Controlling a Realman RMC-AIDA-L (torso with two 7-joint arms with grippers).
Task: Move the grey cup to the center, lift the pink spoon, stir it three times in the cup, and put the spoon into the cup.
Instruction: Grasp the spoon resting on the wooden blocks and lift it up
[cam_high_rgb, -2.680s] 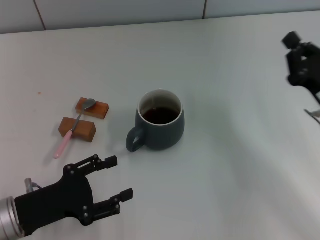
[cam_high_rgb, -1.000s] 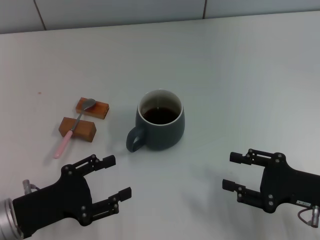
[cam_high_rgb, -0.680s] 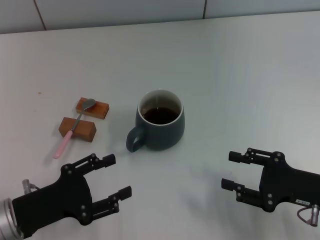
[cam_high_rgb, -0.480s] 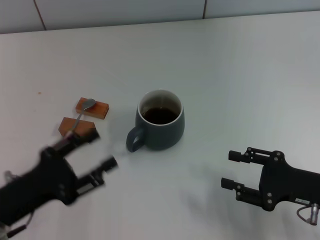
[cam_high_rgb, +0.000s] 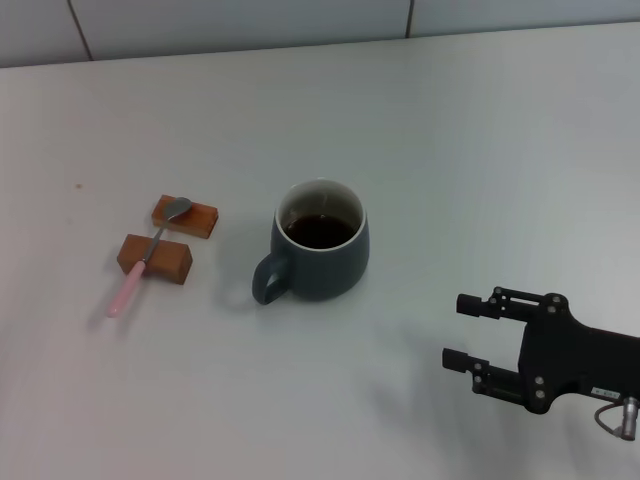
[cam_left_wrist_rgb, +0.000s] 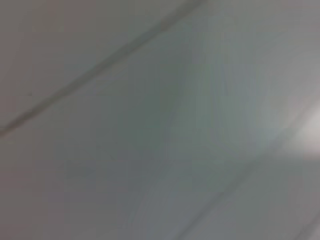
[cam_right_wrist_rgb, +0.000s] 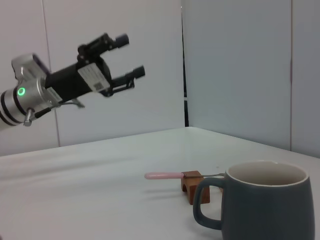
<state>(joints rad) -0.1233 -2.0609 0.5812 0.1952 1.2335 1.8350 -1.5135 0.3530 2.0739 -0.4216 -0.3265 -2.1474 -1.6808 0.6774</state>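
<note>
While the cup (cam_high_rgb: 320, 253) sits near the middle of the table (cam_high_rgb: 480, 150), we have wide bare surface on every side of it but the left, most of all toward the far edge and off to our right. Its handle turns toward the near left, and dark liquid fills the bottom. To its left, clear of it, the spoon (cam_high_rgb: 146, 260) lies across two wooden blocks (cam_high_rgb: 170, 238), its metal bowl on the far block and its pink handle running past the near block in the air above the table. A strip of open table separates the blocks from the cup.

Our right gripper (cam_high_rgb: 470, 332) hovers low at the near right, well apart from the cup, fingers spread with nothing between them; its arm is cut off by the picture's edge. From the right wrist view we see the left gripper (cam_right_wrist_rgb: 123, 56) raised high above the table, well up and away from the spoon, its fingers parted and empty. It does not show in the head view. The left wrist view gives only pale blurred panels with dark seams. From the right wrist the far block is mostly hidden behind the cup.
</note>
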